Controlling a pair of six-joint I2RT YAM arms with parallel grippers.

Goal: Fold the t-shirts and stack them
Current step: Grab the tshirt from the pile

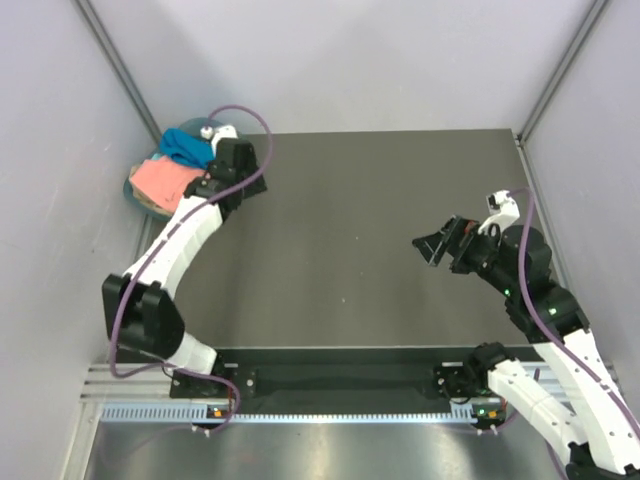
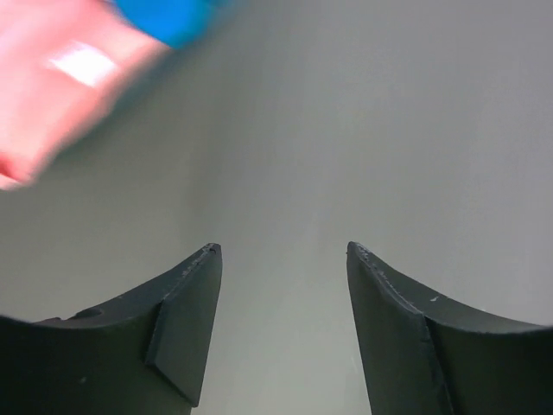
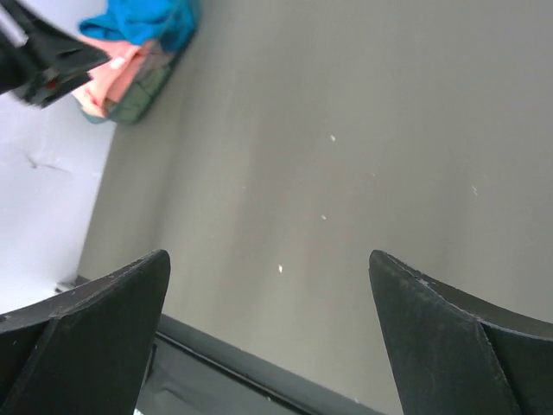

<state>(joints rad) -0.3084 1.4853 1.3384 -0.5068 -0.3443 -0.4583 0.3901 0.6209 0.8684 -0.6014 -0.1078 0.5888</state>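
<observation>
You are holding the left gripper (image 2: pixel 281 251) spread and empty beside the shirts (image 1: pixel 165 178) heaped at the table's (image 1: pixel 350 220) far-left corner, apparently to pick one. The right gripper (image 1: pixel 435 248) is hovering spread, well apart.

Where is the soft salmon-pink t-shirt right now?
In the top view, the soft salmon-pink t-shirt lies in the round teal basket at the table's far left corner, beside a turquoise t-shirt and the open left gripper.
</observation>
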